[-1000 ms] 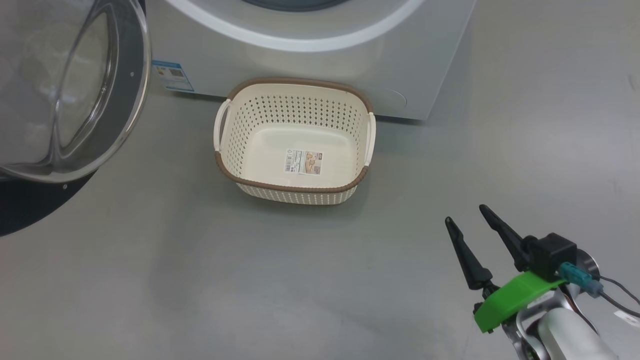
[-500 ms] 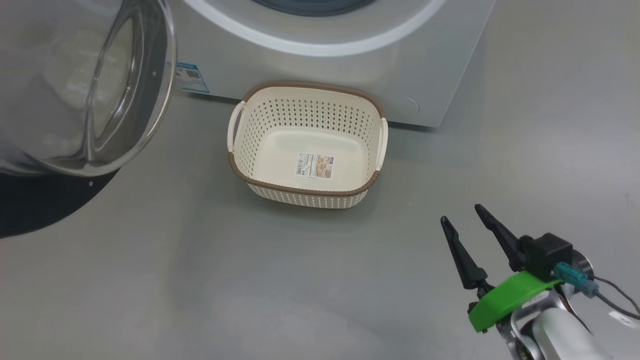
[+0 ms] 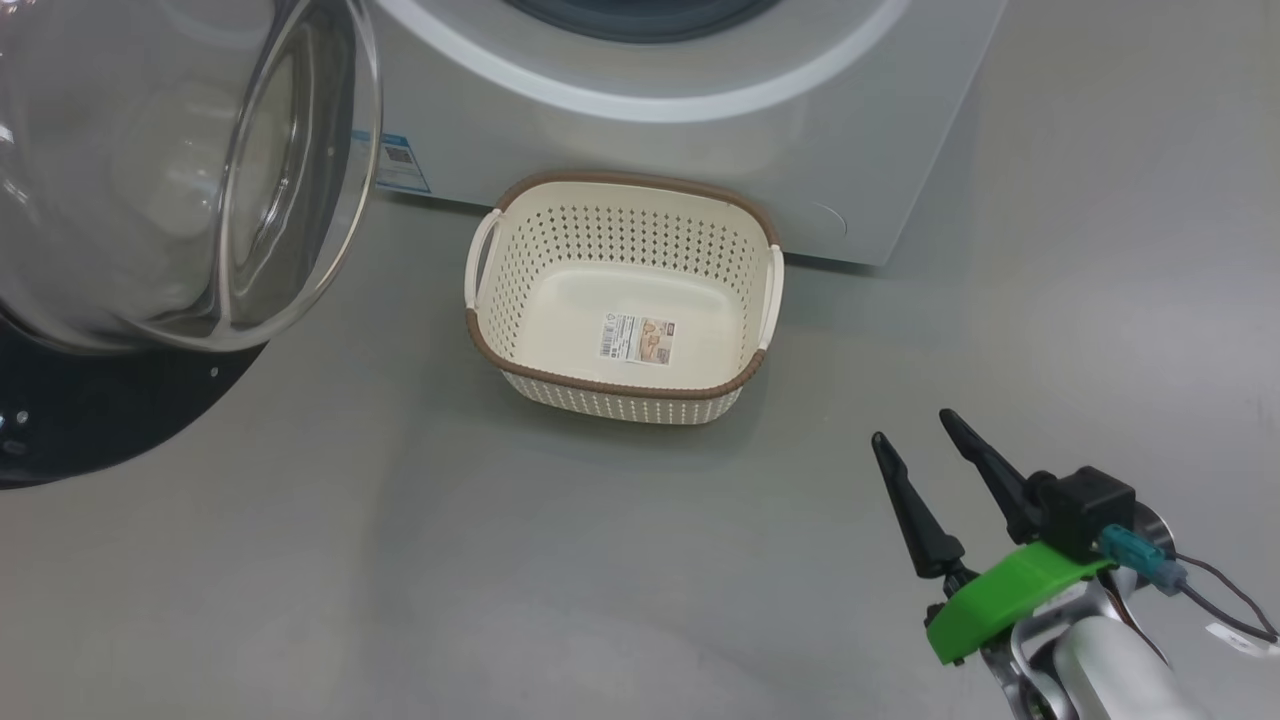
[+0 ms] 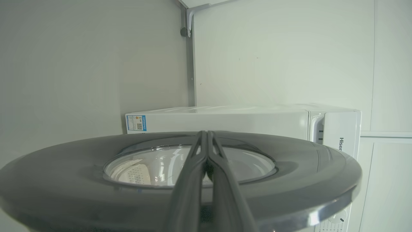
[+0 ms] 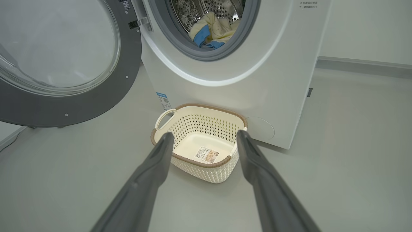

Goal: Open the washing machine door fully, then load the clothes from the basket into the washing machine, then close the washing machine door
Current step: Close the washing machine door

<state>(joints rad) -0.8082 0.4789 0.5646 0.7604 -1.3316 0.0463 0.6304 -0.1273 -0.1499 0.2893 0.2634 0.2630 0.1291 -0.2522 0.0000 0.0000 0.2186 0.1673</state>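
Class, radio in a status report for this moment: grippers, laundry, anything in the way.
Left gripper shut, laid across the door's outer face; right gripper open, holding nothing. Clothes in the drum, basket empty, door open. Basket sits below the opening.

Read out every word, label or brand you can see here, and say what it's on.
"Hisen", rest hidden, on the washing machine front.
Too small to read: blue label sticker on the machine.
Too small to read: label sticker inside the basket.
Blurred: small print on the machine's front.
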